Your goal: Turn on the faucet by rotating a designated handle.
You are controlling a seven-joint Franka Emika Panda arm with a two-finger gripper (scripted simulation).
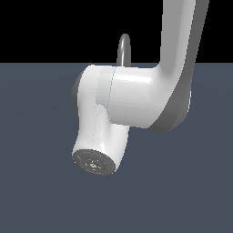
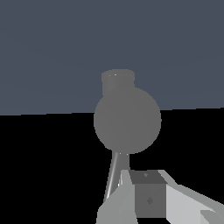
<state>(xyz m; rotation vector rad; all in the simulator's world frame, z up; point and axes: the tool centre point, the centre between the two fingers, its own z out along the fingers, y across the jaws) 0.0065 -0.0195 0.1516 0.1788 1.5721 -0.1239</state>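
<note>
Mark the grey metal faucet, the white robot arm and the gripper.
Grey metal faucet [image 1: 124,48]: exterior view, arched spout top.
White robot arm [image 1: 132,98]: exterior view, big white link.
Gripper [image 2: 131,192]: wrist view, between fingertips.

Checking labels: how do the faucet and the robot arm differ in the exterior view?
The faucet is slim and dark grey; the robot arm is bulky and mostly white. Only the faucet's arched top shows, behind the arm; the arm fills the foreground. Both look smooth and rounded.
</note>
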